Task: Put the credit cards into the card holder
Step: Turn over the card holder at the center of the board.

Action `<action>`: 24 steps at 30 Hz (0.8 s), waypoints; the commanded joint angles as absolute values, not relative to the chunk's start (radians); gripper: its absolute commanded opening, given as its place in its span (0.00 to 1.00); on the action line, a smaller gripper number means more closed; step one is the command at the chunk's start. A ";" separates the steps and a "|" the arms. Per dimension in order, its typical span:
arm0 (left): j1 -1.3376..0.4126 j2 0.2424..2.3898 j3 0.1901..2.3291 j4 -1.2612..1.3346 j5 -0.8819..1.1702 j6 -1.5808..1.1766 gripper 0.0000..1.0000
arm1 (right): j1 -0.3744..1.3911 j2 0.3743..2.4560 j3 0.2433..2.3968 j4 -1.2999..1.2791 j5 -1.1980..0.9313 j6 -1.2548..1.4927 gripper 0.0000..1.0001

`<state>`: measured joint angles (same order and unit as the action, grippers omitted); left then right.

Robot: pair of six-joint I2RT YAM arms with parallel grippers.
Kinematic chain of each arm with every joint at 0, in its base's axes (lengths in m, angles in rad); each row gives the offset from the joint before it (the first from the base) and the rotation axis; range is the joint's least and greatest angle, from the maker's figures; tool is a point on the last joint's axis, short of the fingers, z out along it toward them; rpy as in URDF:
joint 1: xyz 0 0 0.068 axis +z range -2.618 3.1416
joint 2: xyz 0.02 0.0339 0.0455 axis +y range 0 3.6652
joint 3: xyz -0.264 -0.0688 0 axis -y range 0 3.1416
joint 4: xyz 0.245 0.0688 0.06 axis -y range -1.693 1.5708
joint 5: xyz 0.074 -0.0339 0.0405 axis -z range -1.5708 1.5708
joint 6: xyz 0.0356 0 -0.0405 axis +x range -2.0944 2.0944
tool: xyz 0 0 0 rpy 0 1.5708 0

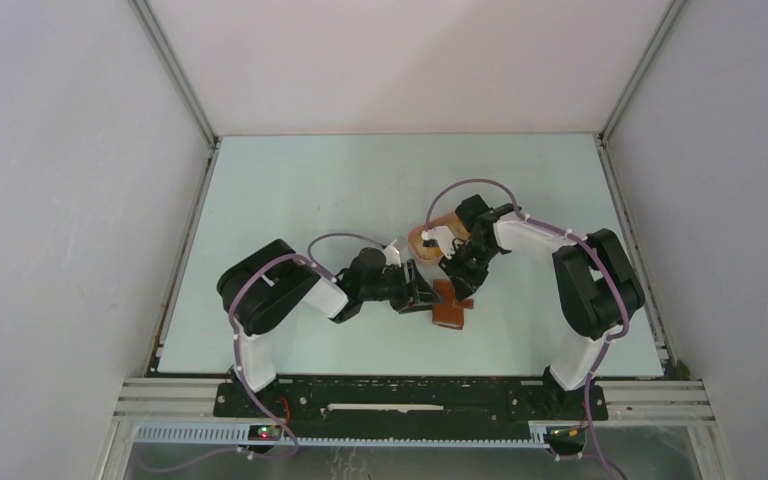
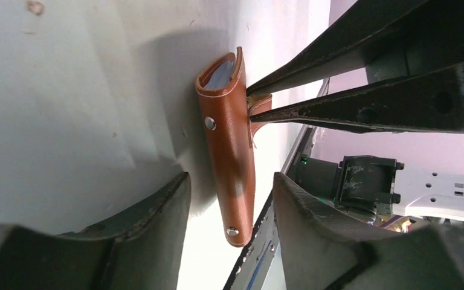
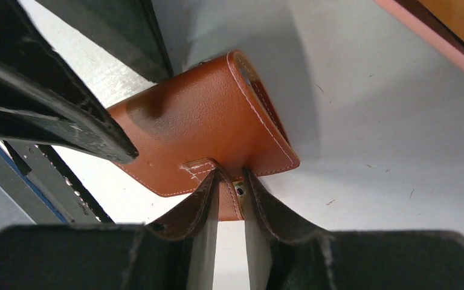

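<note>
A: While the right claw point(image 3: 231, 175) pinches its tab point(image 3: 230, 204), where is the card holder point(image 1: 450, 305)?

B: Middle of the tabletop point(image 1: 310, 190), toward the front edge, long side running in between the spread jaws of the left claw point(image 2: 231, 181).

Robotics lab — plain white-walled booth point(image 1: 70, 180) (aluminium-rail frame point(image 1: 680, 393))

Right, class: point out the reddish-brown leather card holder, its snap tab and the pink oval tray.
reddish-brown leather card holder point(image 3: 205, 121), right wrist view, on its outer face.
snap tab point(image 3: 229, 194), right wrist view, on its pinched strip.
pink oval tray point(image 3: 438, 41), right wrist view, on its rim.
</note>
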<state>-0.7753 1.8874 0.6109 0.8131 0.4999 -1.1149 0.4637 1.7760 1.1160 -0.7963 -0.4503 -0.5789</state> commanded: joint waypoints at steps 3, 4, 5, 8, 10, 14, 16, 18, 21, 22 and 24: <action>-0.813 1.970 0.659 0.840 0.523 -1.151 0.51 | 0.453 1.816 1.101 -0.804 -0.423 -0.586 0.29; -0.814 1.976 0.662 0.849 0.523 -1.155 0.49 | 0.451 1.812 1.100 -0.803 -0.427 -0.586 0.29; -0.816 1.983 0.666 0.855 0.524 -1.158 0.48 | 0.450 1.809 1.100 -0.804 -0.431 -0.585 0.29; -0.818 1.994 0.681 0.865 0.523 -1.162 0.45 | 0.449 1.798 1.101 -0.804 -0.445 -0.586 0.30; -0.819 1.997 0.689 0.867 0.527 -1.162 0.38 | 0.448 1.789 1.100 -0.802 -0.454 -0.587 0.30; -0.821 2.002 0.699 0.900 0.538 -1.157 0.15 | 0.437 1.754 1.101 -0.804 -0.491 -0.591 0.31; -0.821 1.992 0.687 0.939 0.541 -1.142 0.06 | 0.425 1.722 1.106 -0.814 -0.523 -0.598 0.32; -0.821 1.954 0.654 0.956 0.537 -1.103 0.02 | 0.400 1.665 1.115 -0.834 -0.592 -0.618 0.33; -0.821 1.839 0.583 0.929 0.511 -0.996 0.00 | 0.333 1.544 1.133 -0.888 -0.752 -0.675 0.34; -0.821 1.786 0.560 0.887 0.497 -0.941 0.00 | 0.308 1.495 1.139 -0.907 -0.804 -0.693 0.35; -0.822 1.655 0.529 0.744 0.447 -0.796 0.00 | 0.252 1.402 1.147 -0.932 -0.892 -0.723 0.36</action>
<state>-0.8162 1.8854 0.5873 0.8749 0.5144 -1.0603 0.3439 1.6047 1.1088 -0.8593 -0.6605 -0.6346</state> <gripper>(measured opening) 0.102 0.351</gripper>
